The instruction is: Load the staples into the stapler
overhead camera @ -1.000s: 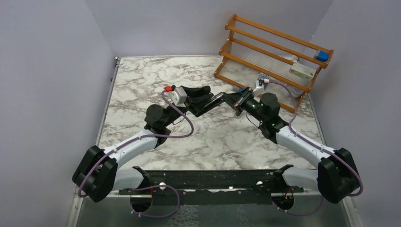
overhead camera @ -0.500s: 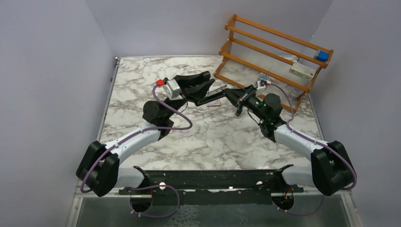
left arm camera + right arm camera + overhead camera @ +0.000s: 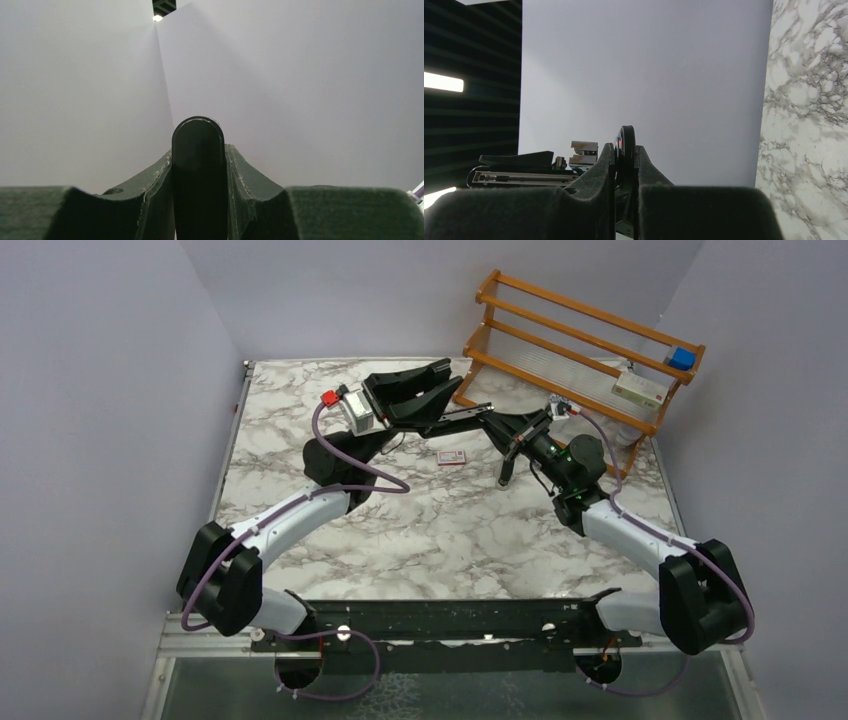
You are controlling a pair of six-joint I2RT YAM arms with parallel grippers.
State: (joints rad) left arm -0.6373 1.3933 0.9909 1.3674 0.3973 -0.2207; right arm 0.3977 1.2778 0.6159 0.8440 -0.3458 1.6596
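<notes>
The black stapler (image 3: 470,418) is held in the air between both grippers, hinged open. My left gripper (image 3: 445,392) is shut on one rounded black end of it (image 3: 197,170). My right gripper (image 3: 516,430) is shut on a thin black part of it (image 3: 626,145), and another black part hangs down toward the table (image 3: 505,468). The silver channel (image 3: 524,177) shows left of the right fingers. The small pink-red staples box (image 3: 452,457) lies on the marble table (image 3: 440,530) below the stapler. No loose staple strip is visible.
A wooden rack (image 3: 570,345) stands at the back right, holding a blue block (image 3: 682,358) and a white box (image 3: 640,390). Small items lie at its foot (image 3: 558,407). Grey walls close in the left, back and right.
Both grippers have risen and moved toward the back with the stapler held between them. The staples box, hidden under the arms a second ago, now shows on the table.
</notes>
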